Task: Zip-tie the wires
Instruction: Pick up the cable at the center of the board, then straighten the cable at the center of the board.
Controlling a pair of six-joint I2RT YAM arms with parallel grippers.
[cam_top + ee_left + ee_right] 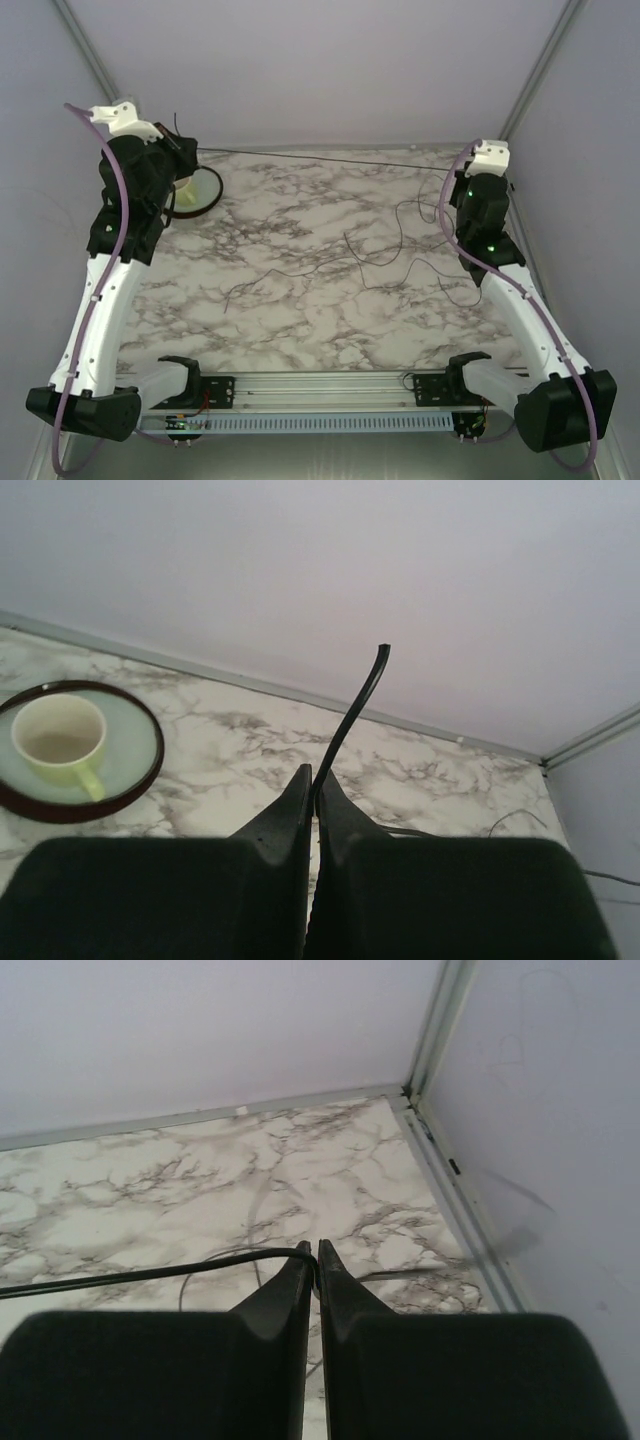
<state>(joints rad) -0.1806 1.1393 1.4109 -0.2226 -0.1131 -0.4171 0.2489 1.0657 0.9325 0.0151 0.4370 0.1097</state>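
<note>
1. The left gripper [313,782], at the far left, is pinched tight on a thin black strand [330,159], whose stiff tip curves up past the fingertips.
2. The right gripper [315,1252], at the far right, clamps the strand's other end, and it runs taut along the far side.
3. The wires [360,250] lie in loose, hair-thin dark curls on the veined marble table [300,320], from centre to right.
4. A pale green cup [60,735] sits on a round, glassy, brown-rimmed saucer [140,775] at the far left.

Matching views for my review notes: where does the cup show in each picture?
Top external: cup at far left near the back wall, on its saucer.
Left wrist: cup at the left edge, on the saucer.
Right wrist: not in it.
Shared landmark: the marble table, seen in all three.
</note>
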